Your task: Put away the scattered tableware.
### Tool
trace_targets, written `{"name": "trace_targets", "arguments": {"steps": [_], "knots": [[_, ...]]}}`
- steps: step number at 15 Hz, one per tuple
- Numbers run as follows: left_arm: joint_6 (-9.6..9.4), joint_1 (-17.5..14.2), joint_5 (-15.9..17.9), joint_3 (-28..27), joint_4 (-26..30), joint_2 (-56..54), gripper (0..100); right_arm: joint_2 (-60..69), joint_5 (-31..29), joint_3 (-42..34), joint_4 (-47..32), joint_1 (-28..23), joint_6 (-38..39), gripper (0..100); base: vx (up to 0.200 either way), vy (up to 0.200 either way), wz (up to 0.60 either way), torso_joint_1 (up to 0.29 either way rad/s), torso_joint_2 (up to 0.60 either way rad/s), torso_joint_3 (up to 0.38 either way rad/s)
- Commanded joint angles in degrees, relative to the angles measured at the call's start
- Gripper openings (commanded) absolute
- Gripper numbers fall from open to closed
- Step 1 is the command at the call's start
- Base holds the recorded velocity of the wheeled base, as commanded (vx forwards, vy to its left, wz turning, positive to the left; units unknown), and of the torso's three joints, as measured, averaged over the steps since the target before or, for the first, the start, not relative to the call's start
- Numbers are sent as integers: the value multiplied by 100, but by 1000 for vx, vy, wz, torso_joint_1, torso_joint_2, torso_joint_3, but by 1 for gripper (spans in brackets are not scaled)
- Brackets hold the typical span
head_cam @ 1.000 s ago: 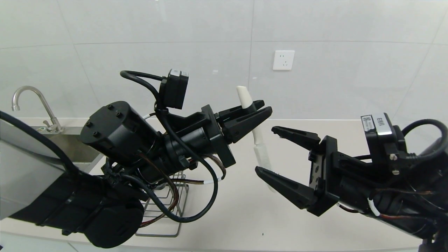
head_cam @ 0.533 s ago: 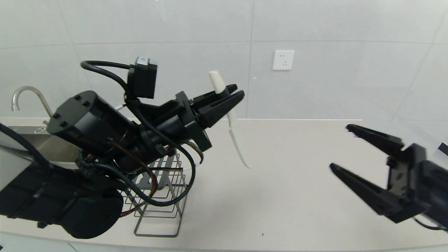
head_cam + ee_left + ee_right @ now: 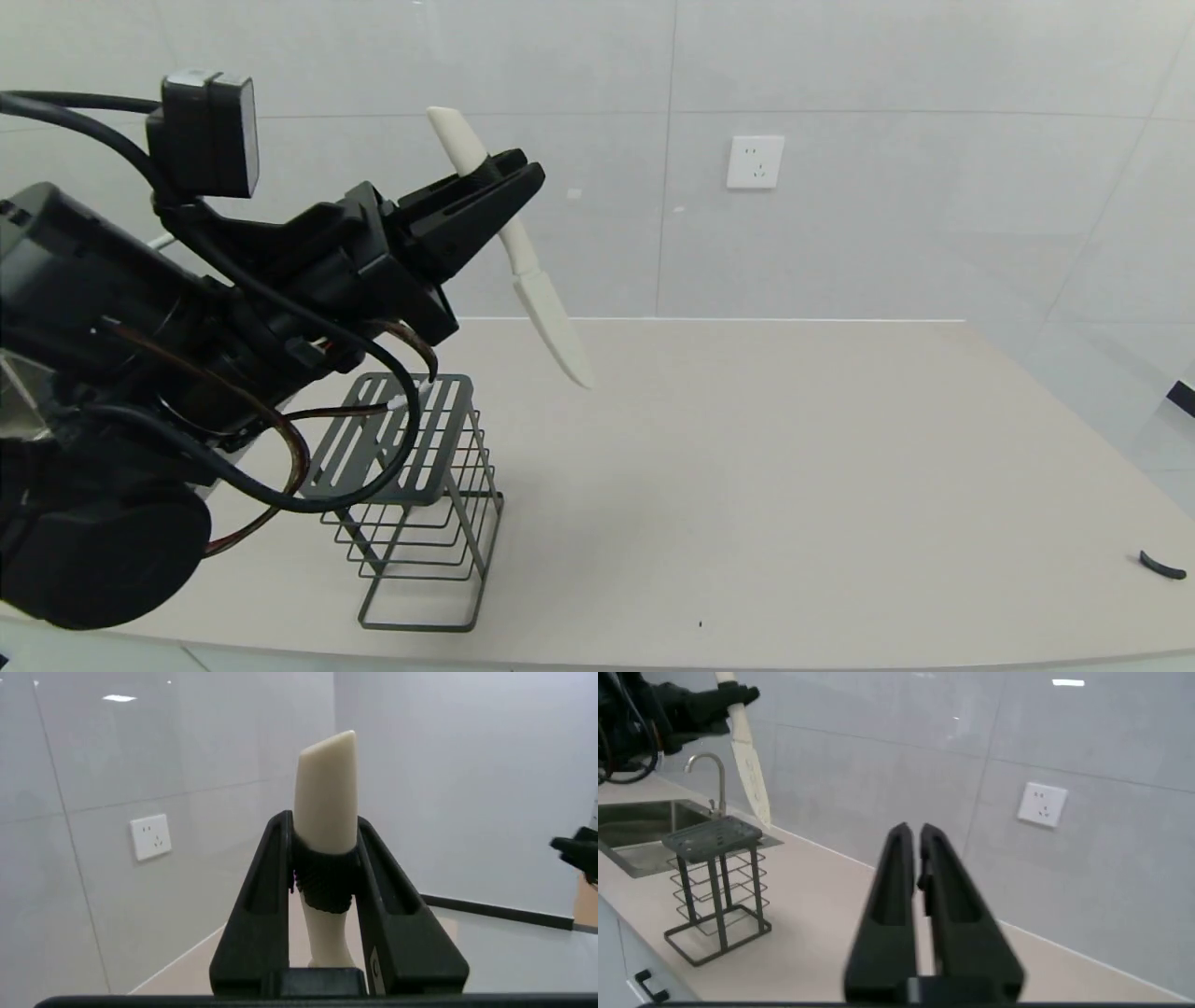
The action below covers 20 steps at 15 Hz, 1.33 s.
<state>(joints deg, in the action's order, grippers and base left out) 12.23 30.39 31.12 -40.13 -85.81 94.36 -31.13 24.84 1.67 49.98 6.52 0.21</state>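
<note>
Left gripper (image 3: pixel 512 173): jaws pinching the knife (image 3: pixel 540 303) by its handle, with the butt end sticking out above the jaws. In the left wrist view the handle (image 3: pixel 327 784) sits clamped between both fingers (image 3: pixel 271 877).

The knife is white and up in the air. It is tilted, blade down, with the tip angled toward the robot's right.

It hangs above the tabletop (image 3: pixel 794 448) near the wire rack (image 3: pixel 439 429), higher than the rack's slotted top plate and touching neither. I can't tell if the tip lines up with a slot.

The rack stands upright on the tabletop, near the front edge on the robot's left.

Right gripper (image 3: pixel 910 833): jaws pressed together, nothing between them. It is held well apart from the knife and rack, out to the robot's right.

The right wrist view shows the knife (image 3: pixel 747 756) over the rack (image 3: pixel 715 840), with a sink (image 3: pixel 645 826) and faucet (image 3: pixel 705 765) just behind.

A wall socket (image 3: pixel 755 161) sits on the tiled wall behind.
</note>
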Motion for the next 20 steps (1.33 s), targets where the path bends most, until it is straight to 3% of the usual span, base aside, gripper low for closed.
{"name": "trace_targets", "arguments": {"steps": [1, 3, 5, 7, 9, 11, 12, 14, 16, 20], "knots": [[-186, -60, 8, -21, 390, -532, 0, 3113, -15, 492, -2845, -679, -100, 0, 0, 0, 0, 0, 0, 0], [-335, -121, -1, -21, 583, -646, 0, 3113, -41, 0, -2783, -661, -214, 0, 0, 0, 0, 0, 0, 0], [-590, -402, -1, -12, 600, -646, 0, 3113, -815, -167, -4005, -670, -267, 0, 0, 0, 0, 0, 0, 0], [-660, -666, 8, 23, 592, -690, 0, 3113, -1544, -114, -4893, -661, -197, 0, 0, 0, 0, 0, 0, 0], [-704, -789, 8, 23, 671, -831, 0, 3113, -1614, -158, -4743, -670, -205, 0, 0, 0, 0, 0, 0, 0], [-1003, -903, 17, 32, 1128, -1139, 0, 3113, -1746, -167, -4752, -670, -267, 0, 0, 0, 0, 0, 0, 0], [-1056, -903, 25, 84, 1286, -1244, 0, 3113, -1764, -158, -4770, -661, -293, 0, 0, 0, 0, 0, 0, 0], [-1284, -842, 52, 541, 1725, -1604, 0, 3113, -1773, -158, -4770, -661, -346, 0, 0, 0, 0, 0, 0, 0], [-1618, -859, 69, 761, 1849, -1622, 0, 3113, -1816, -167, -4778, -661, -355, 0, 0, 0, 0, 0, 0, 0], [-1812, -1097, 61, 796, 1778, -1376, 0, 3113, -2019, -167, -4972, -661, -293, 0, 0, 0, 0, 0, 0, 0]]}}
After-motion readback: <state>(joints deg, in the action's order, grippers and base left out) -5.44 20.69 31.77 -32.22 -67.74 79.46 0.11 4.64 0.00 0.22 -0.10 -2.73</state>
